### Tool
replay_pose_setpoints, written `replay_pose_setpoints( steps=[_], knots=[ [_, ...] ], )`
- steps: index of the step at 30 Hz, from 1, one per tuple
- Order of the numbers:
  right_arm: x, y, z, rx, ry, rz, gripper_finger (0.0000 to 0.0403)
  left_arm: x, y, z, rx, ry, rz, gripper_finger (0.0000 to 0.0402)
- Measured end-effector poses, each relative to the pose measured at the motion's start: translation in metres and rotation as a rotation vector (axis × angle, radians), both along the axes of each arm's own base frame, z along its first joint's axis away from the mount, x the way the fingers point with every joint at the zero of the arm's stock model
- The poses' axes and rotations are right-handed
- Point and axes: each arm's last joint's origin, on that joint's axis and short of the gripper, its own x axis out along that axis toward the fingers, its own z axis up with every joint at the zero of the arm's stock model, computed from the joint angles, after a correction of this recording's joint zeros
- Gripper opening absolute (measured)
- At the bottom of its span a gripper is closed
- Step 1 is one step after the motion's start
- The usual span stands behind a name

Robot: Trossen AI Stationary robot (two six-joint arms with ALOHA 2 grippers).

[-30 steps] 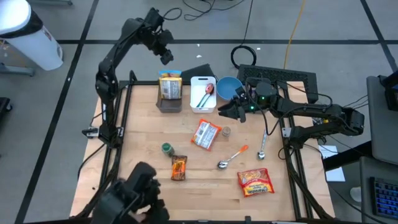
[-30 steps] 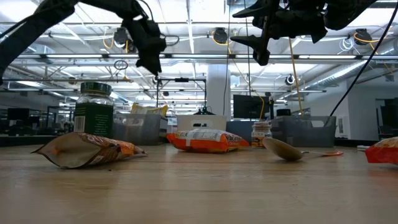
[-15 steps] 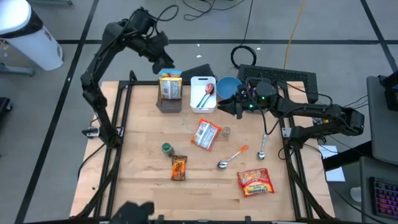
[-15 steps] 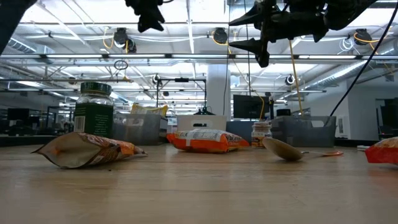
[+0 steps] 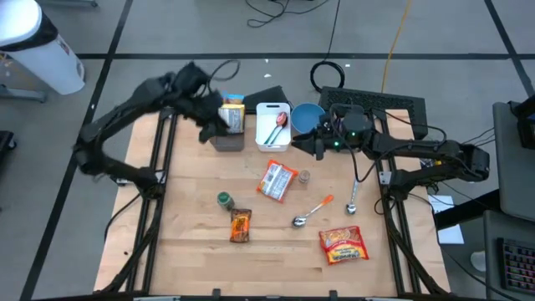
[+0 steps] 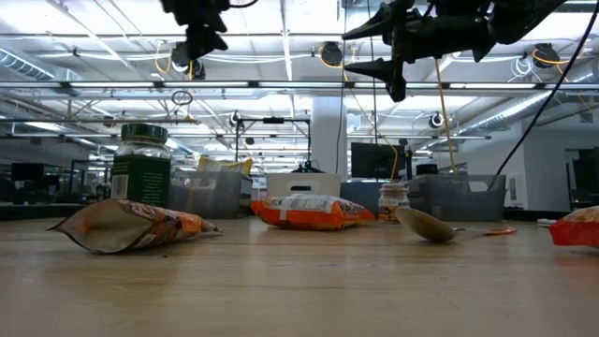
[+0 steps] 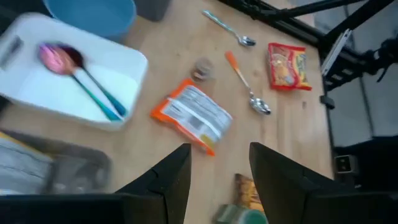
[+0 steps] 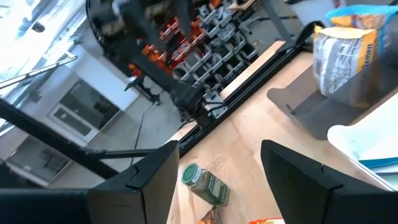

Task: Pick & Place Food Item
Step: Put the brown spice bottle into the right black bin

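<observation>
An orange-and-white snack bag (image 5: 277, 180) lies flat mid-table; it also shows in the left wrist view (image 7: 193, 115). A red packet (image 5: 343, 245) lies near the front right, and a brown-orange packet (image 5: 241, 224) beside a green-lidded jar (image 5: 224, 200) lies at the front left. My left gripper (image 5: 209, 128) hangs open and empty high over the left side of the grey bin (image 5: 227, 136); its fingers stand apart in its wrist view (image 7: 217, 180). My right gripper (image 5: 306, 144) is open and empty, high beside the white bin (image 5: 272, 125), and also shows in its wrist view (image 8: 217, 180).
The grey bin holds a ramen pack (image 5: 228, 114). The white bin holds spoons. A blue bowl (image 5: 308, 117) stands at the far edge. A small jar (image 5: 304, 176) and two spoons (image 5: 311, 211), (image 5: 352, 201) lie right of the snack bag.
My left arm has swung from beyond the table's far edge toward the near edge, and its gripper now hangs over the grey bin's left side, still open. Nothing on the table has moved.
</observation>
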Motion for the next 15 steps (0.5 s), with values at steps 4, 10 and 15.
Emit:
replay_pose_setpoints(
  steps=[4, 10, 15],
  knots=[
    [0.003, 0.008, 0.000, -0.009, 0.003, -0.059, 0.0222, -0.016, -0.032, -0.023, -0.054, -0.055, 0.026, 0.0170],
    [0.010, 0.021, -0.004, -0.017, 0.024, -0.121, 0.0222, -0.037, -0.074, -0.045, -0.088, -0.187, 0.075, 0.0170],
    [0.021, 0.035, -0.014, 0.028, 0.047, -0.141, 0.0222, -0.054, -0.100, -0.055, -0.108, -0.348, 0.104, 0.0170]
  ],
)
